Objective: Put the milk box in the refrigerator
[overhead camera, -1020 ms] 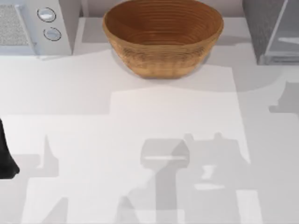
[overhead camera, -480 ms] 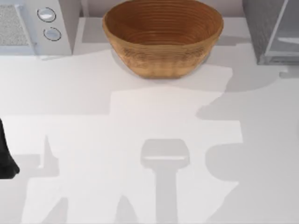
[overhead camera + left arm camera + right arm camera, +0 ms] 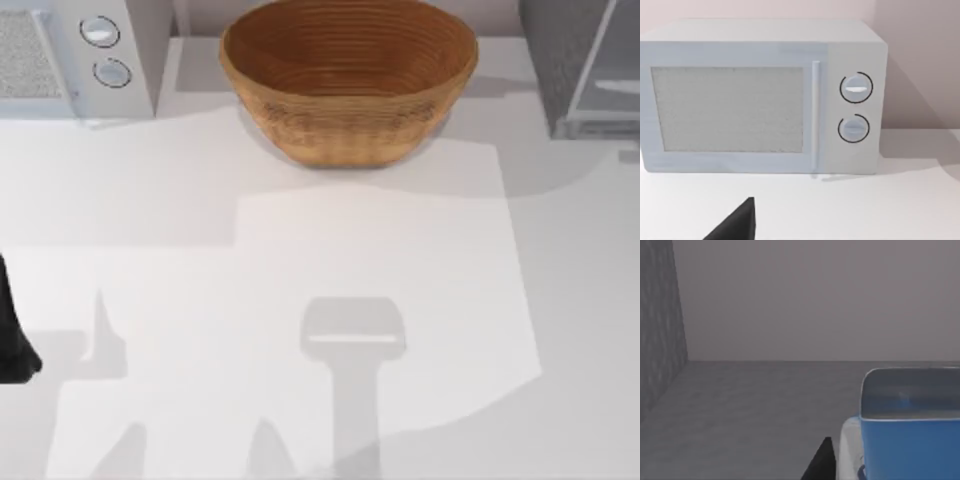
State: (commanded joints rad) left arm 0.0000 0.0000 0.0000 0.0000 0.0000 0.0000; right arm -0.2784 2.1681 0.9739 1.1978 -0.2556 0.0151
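The milk box (image 3: 910,430), blue on top with white sides, sits close in the right wrist view. My right gripper (image 3: 895,472) is shut on it, and one black fingertip (image 3: 822,462) shows beside its white side. Around it are grey walls and a grey floor, the inside of the refrigerator (image 3: 750,405). From above, the refrigerator (image 3: 560,60) stands at the table's back right corner, with its pale door panel on its right. My left arm (image 3: 12,345) is parked at the table's left edge.
A large wicker bowl (image 3: 348,80) stands at the back centre. A light-grey appliance with two round knobs (image 3: 80,50) is at the back left and faces the left wrist camera (image 3: 760,100). Arm shadows lie on the white tabletop (image 3: 300,260).
The right arm's shadow has left the middle right of the table and shrunk toward the right edge. The left arm, the bowl and the appliance have stayed put.
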